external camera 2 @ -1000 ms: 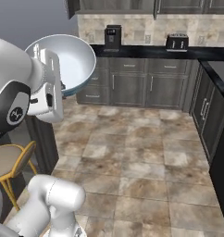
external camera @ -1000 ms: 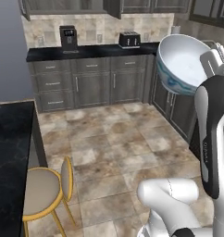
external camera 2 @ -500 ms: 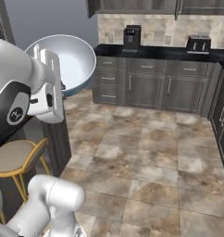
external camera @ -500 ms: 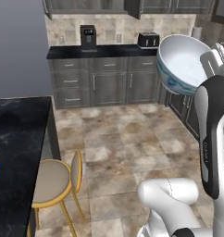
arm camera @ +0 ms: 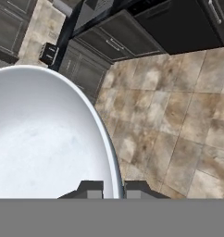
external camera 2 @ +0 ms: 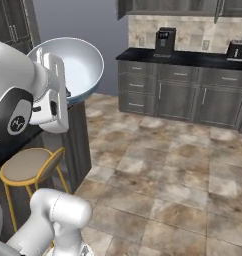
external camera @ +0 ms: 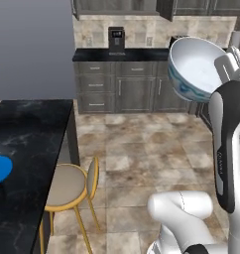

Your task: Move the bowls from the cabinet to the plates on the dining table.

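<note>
The white bowl (external camera: pixel 194 69) with a blue pattern on its outside hangs tilted high above the floor, held by its rim in my shut gripper (external camera: pixel 225 67). From the other side the bowl (external camera 2: pixel 75 65) shows its pale inside, with the gripper (external camera 2: pixel 63 91) on its near edge. In the hand view the bowl (arm camera: pixel 44 139) takes up the left half, its rim running between the fingertips of the gripper (arm camera: pixel 114 189). The dining table (external camera: pixel 32 134) with its black marble top lies at the left, and the blue plate (external camera: pixel 0 169) rests on it at the picture's edge.
A yellow-framed stool (external camera: pixel 67 186) stands against the table. Grey drawer units (external camera: pixel 122 89) under a black worktop carry a coffee machine (external camera: pixel 116 37) and a toaster (external camera 2: pixel 238 50). Dark wall cabinets (external camera: pixel 117 6) hang above. Tiled floor (external camera: pixel 142 144) lies open between.
The whole scene has slid right in both base views as the base moves. The blue plate has come into view at the left. The bowl stays gripped.
</note>
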Controlling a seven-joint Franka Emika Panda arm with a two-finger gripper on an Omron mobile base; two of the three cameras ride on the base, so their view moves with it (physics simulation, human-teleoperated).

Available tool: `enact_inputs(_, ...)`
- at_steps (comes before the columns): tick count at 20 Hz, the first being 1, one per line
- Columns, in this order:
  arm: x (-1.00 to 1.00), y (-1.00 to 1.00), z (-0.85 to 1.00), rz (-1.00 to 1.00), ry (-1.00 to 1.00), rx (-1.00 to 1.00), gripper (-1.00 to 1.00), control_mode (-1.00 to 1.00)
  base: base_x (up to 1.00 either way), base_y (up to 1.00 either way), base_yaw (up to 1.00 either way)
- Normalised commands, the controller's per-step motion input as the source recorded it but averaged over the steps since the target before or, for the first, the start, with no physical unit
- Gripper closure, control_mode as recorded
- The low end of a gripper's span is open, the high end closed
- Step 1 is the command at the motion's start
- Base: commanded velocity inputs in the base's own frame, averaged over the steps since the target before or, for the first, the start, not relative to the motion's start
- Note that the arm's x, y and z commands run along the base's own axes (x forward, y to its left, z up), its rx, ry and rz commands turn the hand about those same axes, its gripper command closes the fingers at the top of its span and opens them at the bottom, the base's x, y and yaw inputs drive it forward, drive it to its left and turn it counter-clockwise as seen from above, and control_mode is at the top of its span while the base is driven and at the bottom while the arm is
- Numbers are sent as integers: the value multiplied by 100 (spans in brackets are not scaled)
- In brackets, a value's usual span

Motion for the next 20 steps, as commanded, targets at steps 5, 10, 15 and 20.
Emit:
enact_inputs(5,0,0,0,0,0,0,100,100,0,0,25)
enact_inputs(10,0,0,0,0,0,0,100,100,0,0,25)
enact_inputs(15,0,0,0,0,0,0,100,100,0,3,25)
enact_inputs(20,0,0,0,0,0,0,100,100,0,3,25)
